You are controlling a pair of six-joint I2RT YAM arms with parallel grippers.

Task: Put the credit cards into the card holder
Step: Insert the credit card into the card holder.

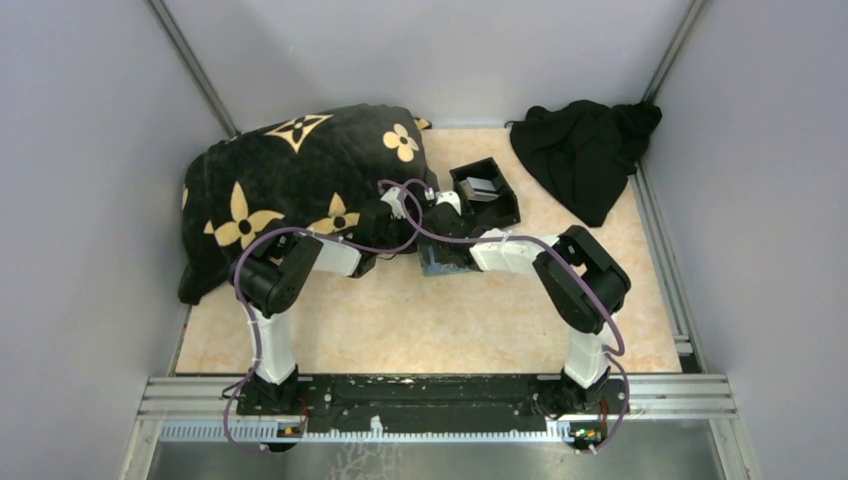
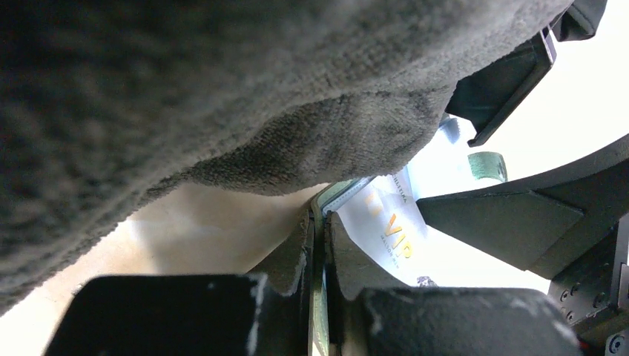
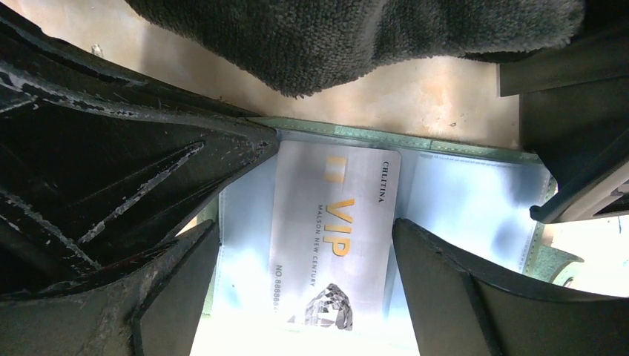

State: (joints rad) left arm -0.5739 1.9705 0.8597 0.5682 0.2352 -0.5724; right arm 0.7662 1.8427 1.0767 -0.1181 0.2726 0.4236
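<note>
**Inspector:** Left gripper [image 2: 319,237] is almost closed, pinching the thin edge of the holder [image 3: 475,193] beneath the blanket [image 3: 356,37]. Right gripper [image 3: 311,222] stands wide apart, gripping nothing and straddling one card [image 3: 348,193].

**Clerk:** Card's position?

**Inspector:** Flat on the open holder, print upward. Whether any edge sits in a slit cannot be told.

**Clerk:** Risks?

**Inspector:** Three, by judgement. The thin pinch may slip, shifting the holder. Closing right jaws may scrape the holder instead of catching the card. The overhanging blanket may snag either arm.

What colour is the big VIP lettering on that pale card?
Gold-orange, printed on the pale silvery rectangular card. It shows best in the right wrist view.
</note>
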